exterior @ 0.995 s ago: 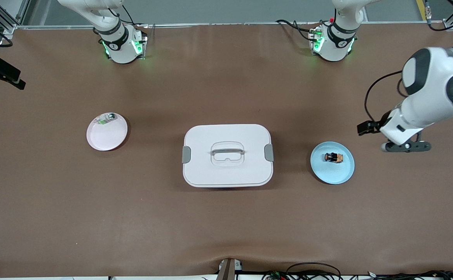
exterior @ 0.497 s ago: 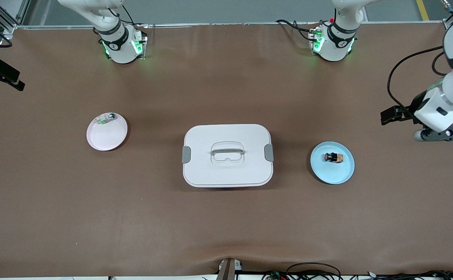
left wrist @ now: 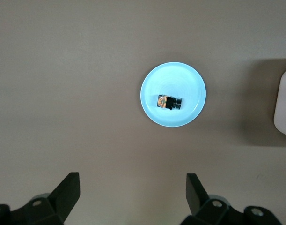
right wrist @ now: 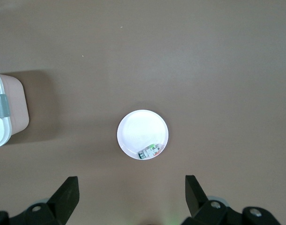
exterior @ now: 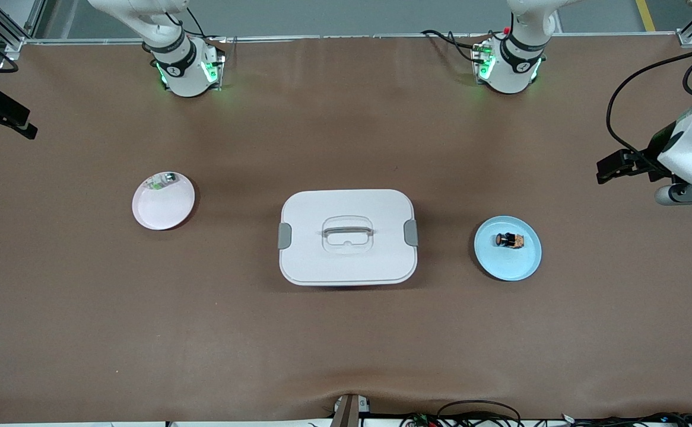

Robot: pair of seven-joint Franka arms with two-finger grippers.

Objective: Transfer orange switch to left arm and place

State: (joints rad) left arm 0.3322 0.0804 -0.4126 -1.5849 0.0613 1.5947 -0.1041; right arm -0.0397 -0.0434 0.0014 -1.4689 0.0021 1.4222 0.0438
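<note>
Nearest the front camera, the table point(exterior: 346, 350) lies bare and brown, a wide strip of open room running from one end to the other at the 6 o'clock side of the front view.

Next come three things in a rough row. The box point(exterior: 347, 237) sits in the middle, lid on, grey latches at its two short ends. The blue plate point(exterior: 521, 264) lies toward the left arm's end, apart from the box with a bare gap between them. The orange switch point(exterior: 510, 240) rests on its side on this plate, toward the plate's 12 o'clock edge, inside the rim. The pink plate point(exterior: 162, 210) lies toward the right arm's end, well apart from the box, and a small silvery part with green point(exterior: 163, 181) rests at its 12 o'clock rim.

The left claw point(left wrist: 133, 191) hangs high over the table's edge at the left arm's end, about 2 o'clock from the blue plate, jaws wide and holding nothing. The right claw point(right wrist: 131, 191) hangs high over the table's edge, well off at about 10 o'clock from the pink plate, jaws wide and empty too.

Farthest off, the two green-lit bases point(exterior: 189, 68) stand along the 12 o'clock edge, with bare table between them and the row.
</note>
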